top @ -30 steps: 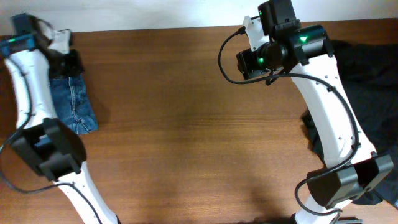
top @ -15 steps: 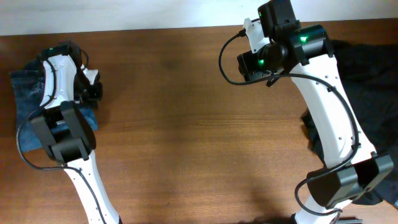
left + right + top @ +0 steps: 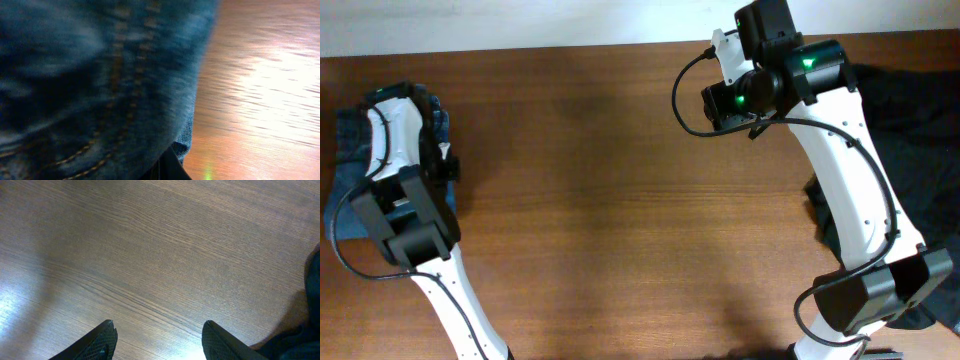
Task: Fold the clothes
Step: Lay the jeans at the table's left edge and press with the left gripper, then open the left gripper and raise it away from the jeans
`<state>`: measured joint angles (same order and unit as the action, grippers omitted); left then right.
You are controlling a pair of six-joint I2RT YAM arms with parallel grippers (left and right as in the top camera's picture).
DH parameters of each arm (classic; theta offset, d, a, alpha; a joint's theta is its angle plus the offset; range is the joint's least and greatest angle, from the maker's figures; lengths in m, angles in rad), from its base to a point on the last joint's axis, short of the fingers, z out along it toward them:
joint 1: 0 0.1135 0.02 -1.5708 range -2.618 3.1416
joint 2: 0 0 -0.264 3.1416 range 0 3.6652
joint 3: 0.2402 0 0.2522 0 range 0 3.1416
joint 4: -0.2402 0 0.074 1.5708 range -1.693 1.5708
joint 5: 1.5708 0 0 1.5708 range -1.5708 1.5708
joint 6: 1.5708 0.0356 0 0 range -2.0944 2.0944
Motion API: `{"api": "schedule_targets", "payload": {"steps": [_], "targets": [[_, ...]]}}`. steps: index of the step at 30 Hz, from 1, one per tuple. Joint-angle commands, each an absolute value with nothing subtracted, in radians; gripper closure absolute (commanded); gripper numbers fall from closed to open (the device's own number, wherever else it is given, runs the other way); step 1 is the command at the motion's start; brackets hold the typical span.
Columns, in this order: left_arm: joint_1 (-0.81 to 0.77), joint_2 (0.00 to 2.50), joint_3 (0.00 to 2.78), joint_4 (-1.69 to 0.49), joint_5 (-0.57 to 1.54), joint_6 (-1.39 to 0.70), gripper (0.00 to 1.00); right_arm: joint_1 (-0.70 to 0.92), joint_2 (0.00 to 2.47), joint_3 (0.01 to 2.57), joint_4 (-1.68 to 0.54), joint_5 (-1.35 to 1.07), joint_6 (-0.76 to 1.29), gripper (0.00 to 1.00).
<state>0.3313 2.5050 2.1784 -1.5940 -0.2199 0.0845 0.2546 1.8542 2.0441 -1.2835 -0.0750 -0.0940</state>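
Note:
A blue denim garment (image 3: 347, 150) lies at the table's far left edge, mostly hidden under my left arm. In the left wrist view the denim (image 3: 90, 85) fills most of the frame, blurred, draped over the dark finger of my left gripper (image 3: 167, 167), which looks shut on its edge. From overhead, the left gripper (image 3: 446, 166) is at the garment's right side. My right gripper (image 3: 159, 339) is open and empty, held above bare wood at the table's back right (image 3: 722, 101).
A pile of dark clothes (image 3: 910, 110) covers the right end of the table and runs down behind the right arm; its edge shows in the right wrist view (image 3: 312, 285). The wooden tabletop (image 3: 620, 200) lies between the arms.
My left arm swung from the back left corner out over the denim and then back left. The denim shifted left with it. The right arm has not moved.

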Motion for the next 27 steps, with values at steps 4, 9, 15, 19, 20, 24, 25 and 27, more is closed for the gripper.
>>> {"api": "schedule_targets", "payload": {"steps": [4,9,15,19,20,24,25,27], "targets": [[0.376,2.521,2.172,-1.583,-0.262,0.044,0.96,0.246,1.866,2.047,-1.283,-0.066,-0.101,0.4],[0.368,2.521,2.172,-1.541,-0.145,0.046,0.95,0.246,1.871,2.047,-1.283,-0.065,-0.101,0.39],[0.349,2.514,2.172,-1.515,0.058,0.139,0.96,0.246,1.871,2.047,-1.283,-0.066,-0.101,0.21],[0.325,2.496,2.172,-1.5,0.143,0.159,0.97,0.246,1.872,2.047,-1.278,-0.066,-0.123,0.16],[0.315,2.489,2.172,-1.496,0.143,0.159,0.97,0.246,1.873,2.047,-1.273,-0.066,-0.136,0.13],[0.26,2.449,2.172,-1.46,0.143,0.159,0.97,0.246,1.893,2.047,-1.24,-0.066,-0.136,0.01],[0.235,2.431,2.172,-1.442,0.143,0.159,0.97,0.246,1.909,2.047,-1.226,-0.066,-0.136,0.01],[0.191,2.404,2.172,-1.415,0.143,0.159,0.96,0.243,1.934,2.047,-1.209,-0.066,-0.135,0.01]]}}
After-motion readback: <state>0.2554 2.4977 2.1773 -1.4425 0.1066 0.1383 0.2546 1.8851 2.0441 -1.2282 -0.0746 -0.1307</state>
